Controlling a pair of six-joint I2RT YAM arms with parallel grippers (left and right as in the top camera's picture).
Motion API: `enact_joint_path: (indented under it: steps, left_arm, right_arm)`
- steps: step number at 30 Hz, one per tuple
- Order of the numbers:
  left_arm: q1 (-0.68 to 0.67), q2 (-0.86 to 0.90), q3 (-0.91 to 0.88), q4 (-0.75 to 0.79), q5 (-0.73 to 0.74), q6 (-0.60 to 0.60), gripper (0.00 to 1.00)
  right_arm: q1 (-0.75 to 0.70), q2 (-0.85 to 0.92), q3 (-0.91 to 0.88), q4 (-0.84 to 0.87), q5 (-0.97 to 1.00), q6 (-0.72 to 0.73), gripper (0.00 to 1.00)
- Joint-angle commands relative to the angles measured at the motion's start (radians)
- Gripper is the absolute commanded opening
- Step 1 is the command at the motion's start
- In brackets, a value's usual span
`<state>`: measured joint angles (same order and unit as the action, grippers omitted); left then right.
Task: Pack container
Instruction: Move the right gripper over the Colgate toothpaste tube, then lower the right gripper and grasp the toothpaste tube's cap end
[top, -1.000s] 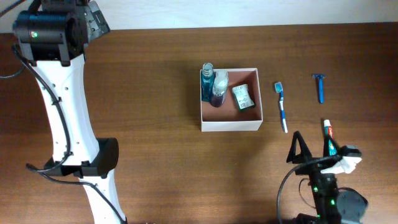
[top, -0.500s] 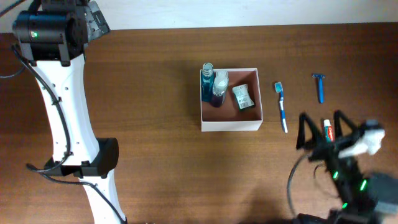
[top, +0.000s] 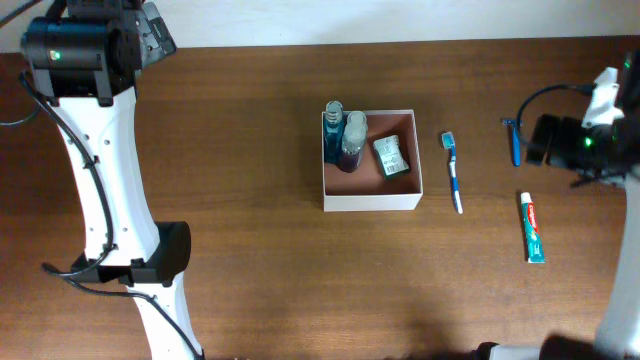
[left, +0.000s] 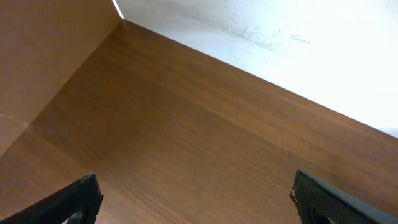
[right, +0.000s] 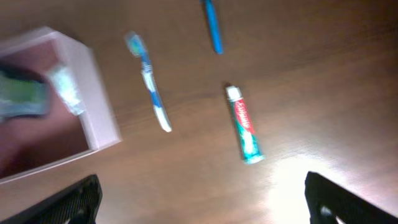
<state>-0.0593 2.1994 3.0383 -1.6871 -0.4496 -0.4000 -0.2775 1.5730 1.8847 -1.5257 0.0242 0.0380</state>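
Observation:
The container (top: 370, 203) is a square white-walled box with a pinkish-brown inside, at the table's middle. It holds two blue bottles (top: 342, 137) and a small packet (top: 392, 156). To its right lie a blue-and-white toothbrush (top: 453, 172), a blue razor (top: 515, 142) and a toothpaste tube (top: 532, 228). My right gripper (right: 202, 199) is open and empty, high above the table. Its view shows the container (right: 99, 124), toothbrush (right: 149, 87), toothpaste tube (right: 244, 127) and razor (right: 213, 28). My left gripper (left: 196, 199) is open and empty over bare wood.
My left arm's white column (top: 100, 190) stands at the table's left. My right arm (top: 580, 140) hangs over the right edge beside the razor. A pale wall (left: 280, 31) borders the table's back edge.
My right arm has swung from the front edge near the toothpaste tube to the far right by the razor. The tube stays on the table. The left arm has not moved.

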Motion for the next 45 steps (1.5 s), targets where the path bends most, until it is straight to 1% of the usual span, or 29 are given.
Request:
enact_joint_path:
  steps: [1,6,13,14,17,18,20,24,32,36,39,45]
  left_arm:
    - [0.003,0.001,-0.005,0.000,-0.015,0.013,0.99]
    - [0.003,0.001,-0.005,0.000,-0.014,0.013,0.99]
    - [0.003,0.001,-0.005,0.000,-0.014,0.013,0.99]
    - [0.003,0.001,-0.005,0.000,-0.014,0.013,0.99]
    - [0.003,0.001,-0.005,0.000,-0.014,0.013,0.99]
    - [0.003,0.001,-0.005,0.000,-0.014,0.013,0.99]
    - [0.003,0.001,-0.005,0.000,-0.014,0.013,0.99]
    - [0.003,0.001,-0.005,0.000,-0.014,0.013,0.99]
    - [0.003,0.001,-0.005,0.000,-0.015,0.013,0.99]
    - [0.003,0.001,-0.005,0.000,-0.015,0.012,0.99]
    - [0.003,0.001,-0.005,0.000,-0.014,0.013,0.99]
    - [0.003,0.001,-0.005,0.000,-0.014,0.013,0.99]
  right_arm:
    - [-0.006,0.097,0.045,-0.043,0.094,-0.101,0.98]
    - [-0.006,0.211,0.045,-0.047,0.093,-0.120,0.98]
    - [-0.035,0.294,0.042,-0.044,0.077,-0.166,0.98]
    - [-0.045,0.299,0.038,-0.044,0.058,-0.189,0.98]
    - [-0.095,0.317,0.013,-0.033,-0.103,-0.321,0.98]
    - [-0.114,0.324,0.002,-0.026,-0.138,-0.345,0.98]
    - [-0.152,0.338,-0.021,-0.015,-0.145,-0.344,0.98]
    - [-0.209,0.362,-0.083,0.002,-0.148,-0.291,0.98]
    - [-0.219,0.364,-0.222,0.125,-0.106,-0.291,0.98]
    - [-0.221,0.364,-0.301,0.213,-0.011,-0.293,0.98]
    - [-0.221,0.364,-0.375,0.263,-0.016,-0.342,0.98]
    - [-0.221,0.364,-0.525,0.394,-0.013,-0.387,0.98]
